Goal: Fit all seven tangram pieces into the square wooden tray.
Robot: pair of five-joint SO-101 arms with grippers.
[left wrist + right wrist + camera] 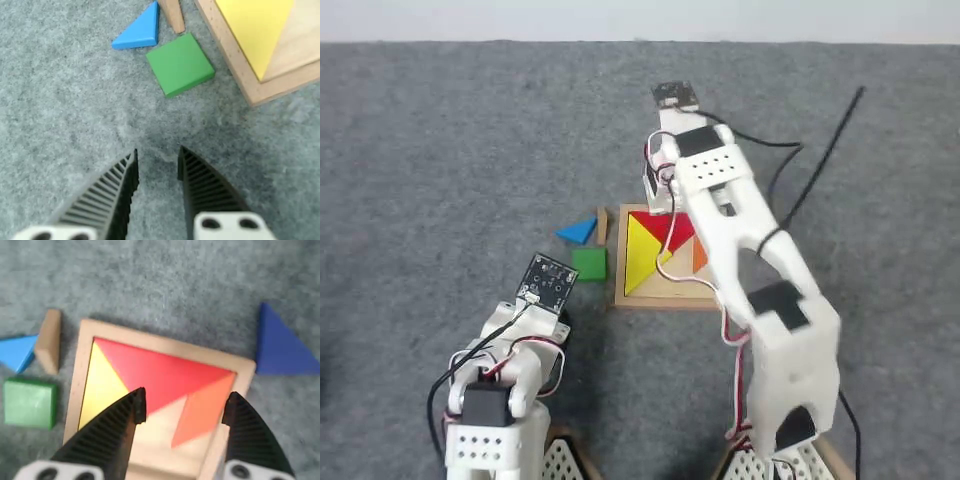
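So the left claw (157,161) is open a little with nothing in it, over the grey carpet (60,125) near the flat green wooden square (180,63), which lies just beside the square wooden tray (237,60). The right claw (184,402) gapes wide and empty above the tray. The square looks light, stiff and maybe slick, so I'd pinch two opposite edges.

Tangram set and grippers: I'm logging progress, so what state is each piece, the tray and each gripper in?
tray: partly filled
yellow triangle: in tray
red triangle: in tray
orange piece: in tray
green square: on carpet
light blue triangle: on carpet
wooden piece: on carpet beside tray
dark blue triangle: on carpet
left gripper: open, empty
right gripper: open, empty, over tray
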